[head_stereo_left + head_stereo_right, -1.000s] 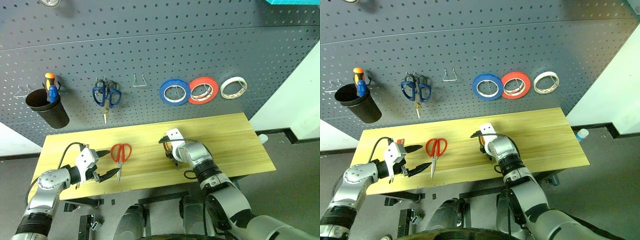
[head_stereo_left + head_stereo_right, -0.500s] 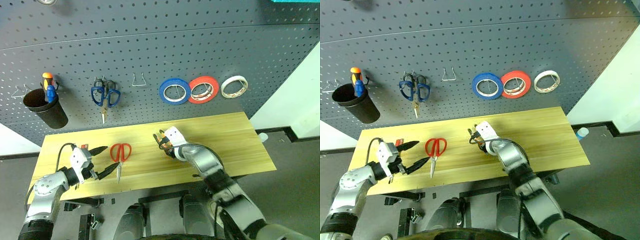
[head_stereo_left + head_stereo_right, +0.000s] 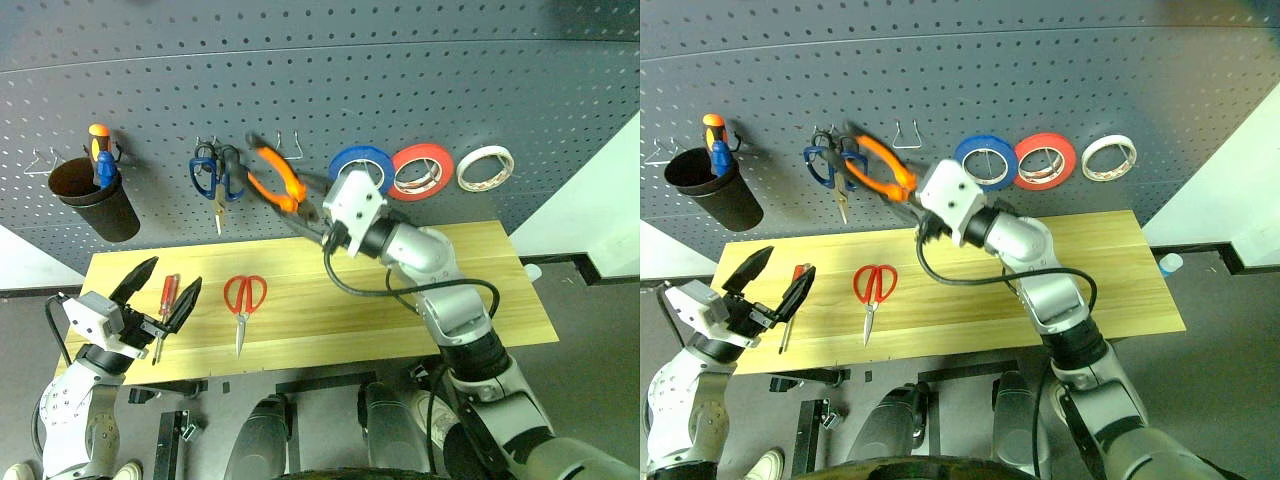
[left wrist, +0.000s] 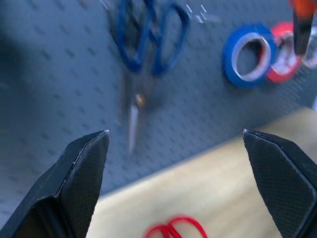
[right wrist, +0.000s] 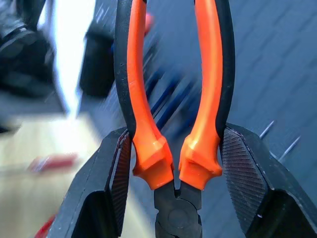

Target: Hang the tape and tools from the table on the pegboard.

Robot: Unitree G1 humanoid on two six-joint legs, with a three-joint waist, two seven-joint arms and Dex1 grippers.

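Your right gripper (image 5: 171,186) has just lifted the pliers (image 3: 276,177), clamped by the handles, off the table (image 3: 480,290) toward the pegboard (image 3: 400,90) hook (image 3: 907,135); left gripper (image 3: 158,293) hangs wide open and empty.

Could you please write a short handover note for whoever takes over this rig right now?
Right gripper: shut on the pliers, held up in front of the pegboard, handles pointing toward the wire hook.
Left gripper: open and empty, above the table's left end, over the red-handled screwdriver.
Done: the whitish tape hangs on the pegboard beside the red-orange roll and blue roll.
Left: hang the pliers; then the screwdriver and the red-handled scissors, both lying on the table.
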